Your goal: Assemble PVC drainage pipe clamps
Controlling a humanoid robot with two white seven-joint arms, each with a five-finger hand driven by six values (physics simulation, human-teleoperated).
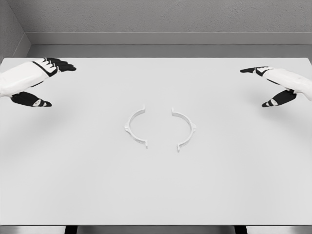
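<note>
Two robot hands, both empty, flank two clamp halves on the desk (156, 195).
The left robot hand (36, 83) and right robot hand (275, 85), fingers spread, hover well apart from the parts. The left clamp half (134, 126) lies nearer the left robot hand; the right clamp half (186, 129), just beside it, nearer the right. Their open sides face each other, each arc running front to back.

left hand (36, 80) at far left, fingers spread, right hand (280, 85) at far right, fingers spread
</note>
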